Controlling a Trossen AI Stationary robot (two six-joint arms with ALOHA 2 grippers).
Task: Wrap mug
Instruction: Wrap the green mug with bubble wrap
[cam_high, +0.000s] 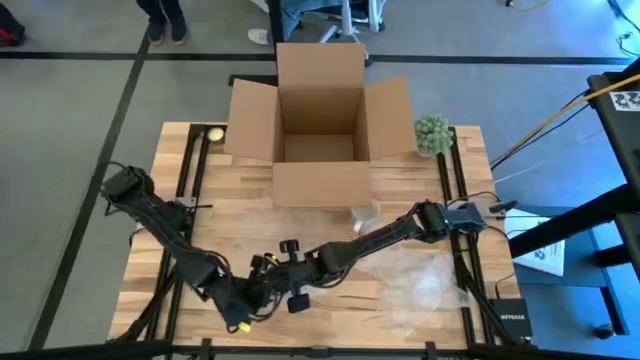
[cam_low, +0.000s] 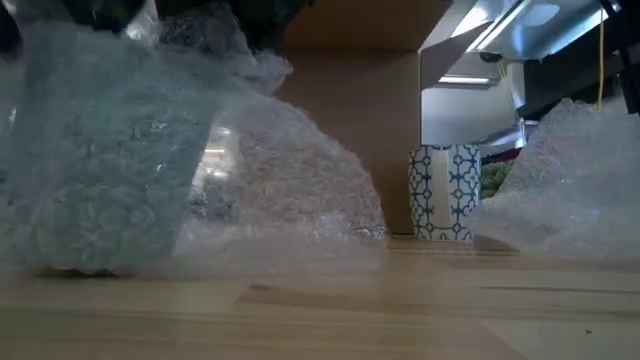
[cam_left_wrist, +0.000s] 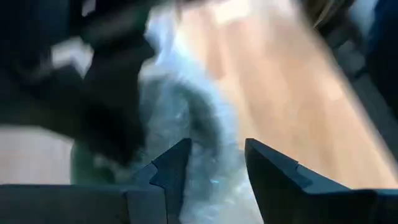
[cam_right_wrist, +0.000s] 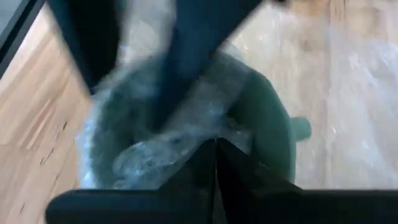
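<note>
A green mug (cam_right_wrist: 270, 127) stands near the table's front, left of middle, partly covered by clear bubble wrap (cam_right_wrist: 155, 146). In the low view this is a tall cloudy bundle (cam_low: 100, 170). My right gripper (cam_right_wrist: 216, 171) is shut on the wrap over the mug's mouth. My left gripper (cam_left_wrist: 217, 171) stands open beside the bundle, with bubble wrap (cam_left_wrist: 186, 112) showing between and beyond its fingers. In the high view both grippers meet at the bundle (cam_high: 272, 285). My right gripper pinches a bunched fold of the bubble wrap (cam_right_wrist: 186, 152) between its two shut fingers, at the mug's rim. The wrap lies slack over the mug, which stands on the table. My left gripper's fingers flank the wrap; I cannot tell whether they touch it.
An open cardboard box (cam_high: 320, 120) stands at the far middle. A blue-patterned white cup (cam_low: 445, 192) stands in front of it. More loose bubble wrap (cam_high: 420, 285) lies at the near right. A green ball plant (cam_high: 433, 133) is at the far right.
</note>
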